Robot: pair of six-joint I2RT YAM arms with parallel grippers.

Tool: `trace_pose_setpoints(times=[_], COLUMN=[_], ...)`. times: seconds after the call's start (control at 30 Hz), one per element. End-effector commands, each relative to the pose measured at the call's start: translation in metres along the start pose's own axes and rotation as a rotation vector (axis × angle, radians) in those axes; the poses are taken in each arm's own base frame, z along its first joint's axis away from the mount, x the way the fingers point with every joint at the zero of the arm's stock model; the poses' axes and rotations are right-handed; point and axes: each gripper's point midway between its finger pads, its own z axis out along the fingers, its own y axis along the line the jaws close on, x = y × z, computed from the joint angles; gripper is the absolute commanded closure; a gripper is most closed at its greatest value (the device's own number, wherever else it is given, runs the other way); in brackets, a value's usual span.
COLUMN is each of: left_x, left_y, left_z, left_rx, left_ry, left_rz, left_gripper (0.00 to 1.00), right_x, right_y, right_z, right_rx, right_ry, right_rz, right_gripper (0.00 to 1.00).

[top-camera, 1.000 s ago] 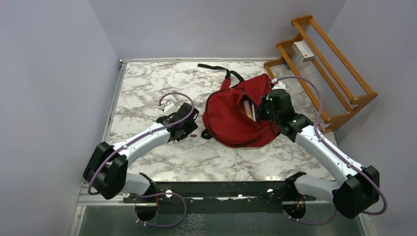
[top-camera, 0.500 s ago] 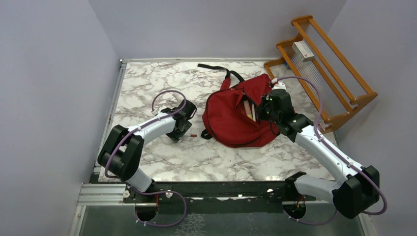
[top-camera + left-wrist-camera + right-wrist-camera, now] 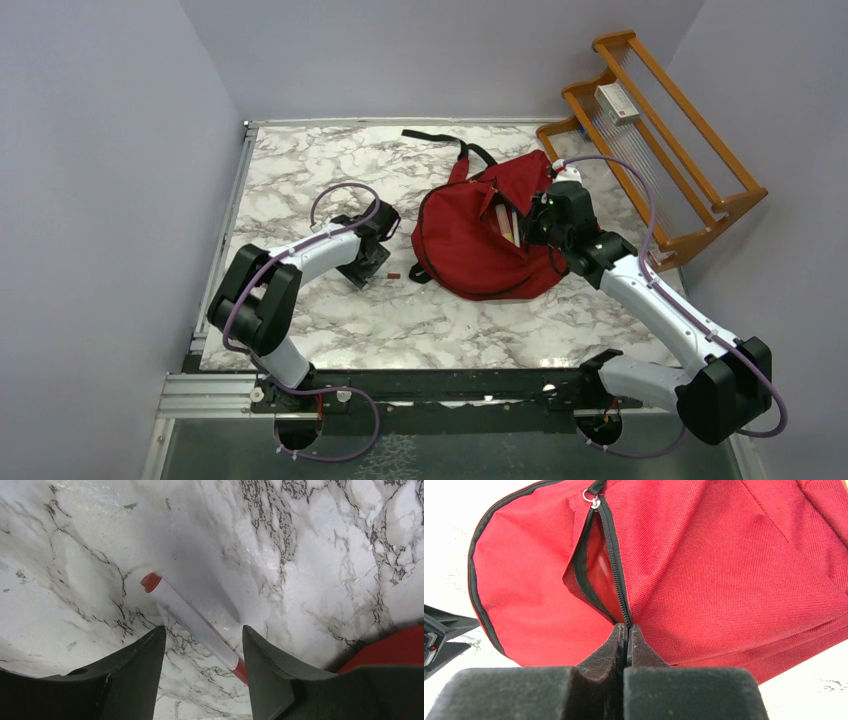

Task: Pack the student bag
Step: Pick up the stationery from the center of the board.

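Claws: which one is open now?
The left claw: spread wide, either side of the red-capped white pen. The right claw is pinched shut on the zip edge of the student bag.

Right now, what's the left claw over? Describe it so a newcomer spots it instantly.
Start at the red backpack in the middle of the marble table. Just off its left side, between the fingers of the open left claw, lies a marker. Unlike the soft bag, it is a slim white barrel with red ends.
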Motion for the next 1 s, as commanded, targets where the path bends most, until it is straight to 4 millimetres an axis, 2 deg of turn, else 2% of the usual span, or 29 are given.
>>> trace_pose_setpoints(times=[0.0, 0.27, 0.53, 0.67, 0.8, 0.97], left_x=[0.005, -0.007, -0.018, -0.025, -0.033, -0.030], left_y=[-0.002, -0.002, -0.008, -0.010, -0.026, -0.055], left_z=[0.005, 0.006, 0.008, 0.007, 0.005, 0.009], left_rx=[-0.021, -0.022, 0.025, 0.039, 0.097, 0.180], left_ry=[0.029, -0.035, -0.094, -0.125, -0.161, -0.093], left_rz=[-0.001, 0.013, 0.084, 0.136, 0.284, 0.632], left_gripper=[0.44, 0.61, 0.83, 0.86, 0.86, 0.86], right_x=[0.002, 0.000, -0.001, -0.001, 0.001, 0.000], right_y=[0.000, -0.001, 0.000, 0.002, 0.001, 0.002], right_z=[-0.004, -0.004, -0.003, -0.002, -0.003, -0.002], right_rx=[0.003, 0.010, 0.007, -0.002, -0.003, -0.002], right_ry=[-0.001, -0.006, -0.005, -0.003, -0.002, -0.002], right_rz=[0.008, 0.007, 0.007, 0.006, 0.009, 0.009], right_gripper=[1.00, 1.00, 1.00, 1.00, 1.00, 1.00])
